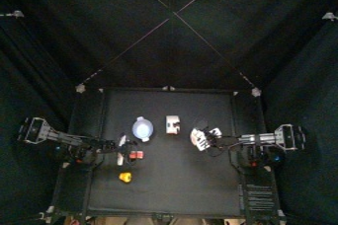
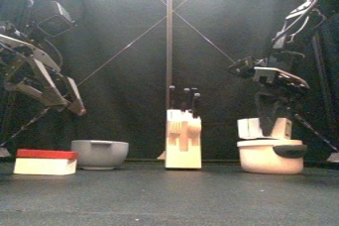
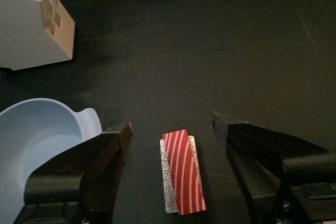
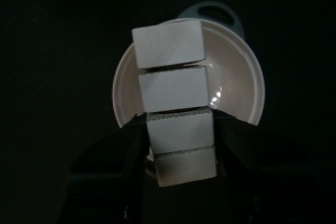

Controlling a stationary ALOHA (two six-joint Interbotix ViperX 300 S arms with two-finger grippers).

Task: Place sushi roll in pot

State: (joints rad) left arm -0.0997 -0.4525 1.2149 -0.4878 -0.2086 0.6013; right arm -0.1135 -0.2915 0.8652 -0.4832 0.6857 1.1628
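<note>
The sushi roll (image 4: pixel 178 95) is a white bar of several square segments. My right gripper (image 4: pixel 178 144) is shut on it and holds it lengthwise just above the white pot (image 4: pixel 243 81). In the front view the roll (image 2: pixel 249 128) hangs in the right gripper (image 2: pixel 269 119) right over the pot (image 2: pixel 272 158) at the right. From above, gripper and roll (image 1: pixel 201 138) cover the pot. My left gripper (image 3: pixel 171 128) is open and empty, hovering over a red striped block (image 3: pixel 184 172).
A pale blue bowl (image 3: pixel 39 154) lies beside the left gripper; it also shows in the top view (image 1: pixel 141 127). A white box (image 2: pixel 181 141) stands mid-table. A yellow piece (image 1: pixel 126 177) lies near the front left. The red block (image 2: pixel 44 162) is at far left.
</note>
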